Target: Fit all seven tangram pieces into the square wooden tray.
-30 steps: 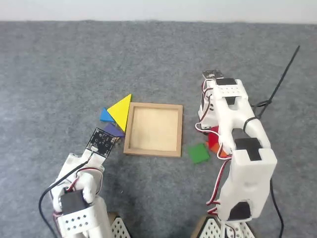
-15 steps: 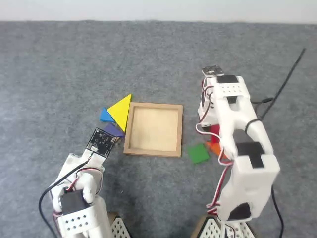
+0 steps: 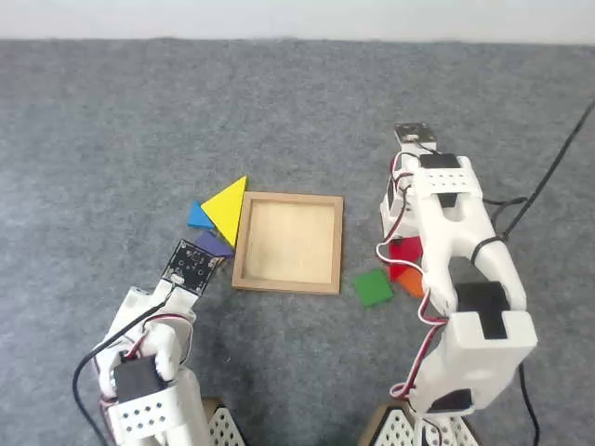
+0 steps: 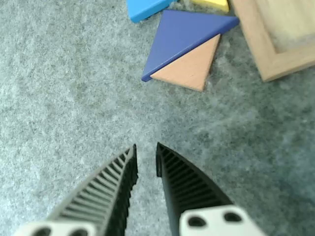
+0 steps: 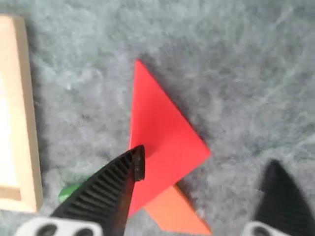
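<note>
The square wooden tray (image 3: 244, 243) lies mid-table with nothing in it. Off its left side sit a yellow triangle (image 3: 228, 206), a blue piece (image 3: 197, 216) and a purple triangle (image 3: 214, 243). The left wrist view shows the purple triangle (image 4: 187, 30) lying against a tan piece (image 4: 191, 69), a little ahead of my left gripper (image 4: 146, 150), which is slightly open and empty over bare carpet. My right gripper (image 5: 206, 167) is open above the red triangle (image 5: 162, 140), one fingertip (image 5: 138, 162) over it. An orange piece (image 5: 172, 214) pokes out beneath the red one. A green square (image 3: 374, 286) lies by the tray's near right corner.
Grey carpet covers the whole table. The tray's edge (image 5: 22, 123) stands close to the red triangle. A black cable (image 3: 548, 177) runs off at the right. Open carpet stretches beyond the tray at the back.
The right arm has shifted to the right, and more of the red triangle and orange piece shows. The left arm has kept still.
</note>
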Controlling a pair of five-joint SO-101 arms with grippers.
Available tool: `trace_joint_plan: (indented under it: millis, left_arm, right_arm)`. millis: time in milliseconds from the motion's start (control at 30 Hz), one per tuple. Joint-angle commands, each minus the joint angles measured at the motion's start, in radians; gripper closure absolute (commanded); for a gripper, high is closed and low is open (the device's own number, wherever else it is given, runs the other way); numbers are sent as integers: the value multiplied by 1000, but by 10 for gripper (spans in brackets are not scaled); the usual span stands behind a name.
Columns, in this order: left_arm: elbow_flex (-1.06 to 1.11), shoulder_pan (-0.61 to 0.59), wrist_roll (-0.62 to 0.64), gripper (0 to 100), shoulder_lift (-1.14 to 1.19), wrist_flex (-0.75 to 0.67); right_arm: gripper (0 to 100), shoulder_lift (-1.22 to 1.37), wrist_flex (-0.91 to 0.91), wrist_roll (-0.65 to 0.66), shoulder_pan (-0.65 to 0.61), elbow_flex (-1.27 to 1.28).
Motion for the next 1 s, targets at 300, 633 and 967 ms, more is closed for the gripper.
trace_joint_plan:
  millis: [300, 633, 967]
  left_arm:
    - [-15, -9, -6, 897, -18, -6]
    - [-15, -9, -6, 888, -18, 9]
    - [-15, -9, -6, 889, -18, 12]
  right_arm:
    - [548, -76, -127, -146, -124, 37]
    - [571, -90, -154, -282, -82, 123]
    - [677, -237, -262, -255, -116, 250]
